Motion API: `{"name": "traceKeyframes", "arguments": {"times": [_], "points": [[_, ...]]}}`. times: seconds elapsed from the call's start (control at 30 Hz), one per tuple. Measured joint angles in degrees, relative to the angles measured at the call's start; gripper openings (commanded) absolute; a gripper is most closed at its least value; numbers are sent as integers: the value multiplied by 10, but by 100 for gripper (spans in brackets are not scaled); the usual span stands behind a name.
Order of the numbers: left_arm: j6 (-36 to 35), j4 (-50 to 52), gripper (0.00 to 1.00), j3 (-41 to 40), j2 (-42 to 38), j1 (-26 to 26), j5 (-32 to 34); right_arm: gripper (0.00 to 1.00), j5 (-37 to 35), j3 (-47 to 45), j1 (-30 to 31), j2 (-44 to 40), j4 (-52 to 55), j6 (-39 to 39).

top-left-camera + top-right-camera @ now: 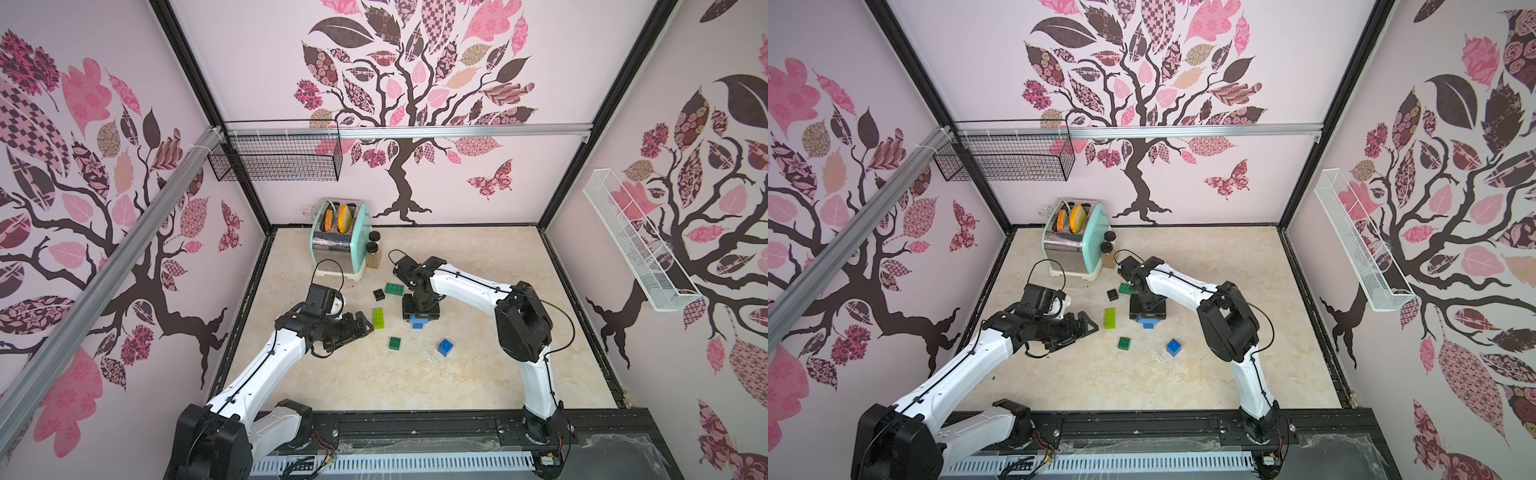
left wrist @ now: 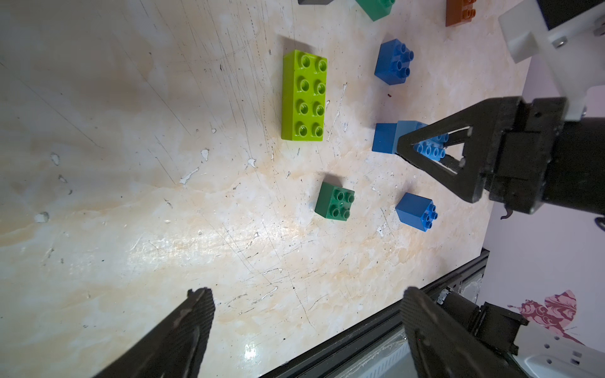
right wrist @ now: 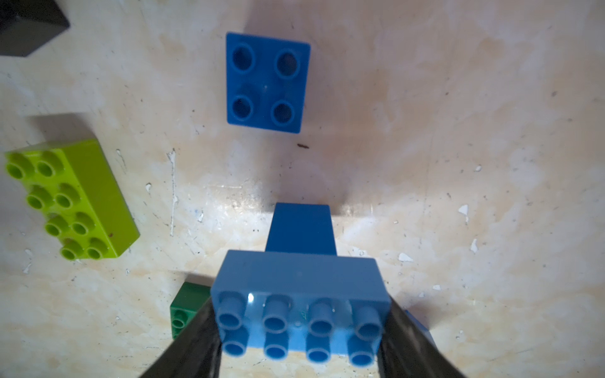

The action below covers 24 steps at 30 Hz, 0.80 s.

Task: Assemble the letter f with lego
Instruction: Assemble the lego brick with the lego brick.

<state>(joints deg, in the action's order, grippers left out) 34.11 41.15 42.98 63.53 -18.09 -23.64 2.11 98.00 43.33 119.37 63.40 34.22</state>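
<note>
Light-blue oblong brick [image 3: 299, 275] first: clamping it by its ends in the right claw [image 3: 299, 330], resting it atop a blue brick [image 3: 301, 229] on the table [image 3: 458, 131]. Holding the left claw [image 2: 307, 294] spread wide and empty, near the lime brick [image 2: 303, 95].

i count nine lego bricks [image 1: 1109, 319] in front of the toaster [image 1: 340, 243]: three blue squares [image 2: 394, 62] [image 2: 383, 137] [image 2: 415, 211], one light blue oblong [image 3: 299, 278], one lime oblong [image 1: 378, 318], one dark green oblong [image 1: 392, 288], one dark green square [image 1: 395, 342], one black square [image 1: 378, 294], one orange-brown brick [image 2: 460, 13]. two dark-capped jars [image 1: 374, 236] [image 1: 372, 253] stand right beside the toaster, and two slices [image 1: 328, 219] [image 1: 344, 217] sit in its slots. one black wire basket [image 1: 276, 160] hangs above it, and one white wire basket [image 1: 636, 245] hangs well off to its right. two robot arms [image 1: 257, 370] [image 1: 465, 286].
</note>
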Motion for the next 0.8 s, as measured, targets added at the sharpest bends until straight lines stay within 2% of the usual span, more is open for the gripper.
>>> {"name": "traceKeyframes", "arguments": {"times": [0.8], "points": [[0,0,94,0,0,0,0,68,5,-25,0,-21,-7,3]]}}
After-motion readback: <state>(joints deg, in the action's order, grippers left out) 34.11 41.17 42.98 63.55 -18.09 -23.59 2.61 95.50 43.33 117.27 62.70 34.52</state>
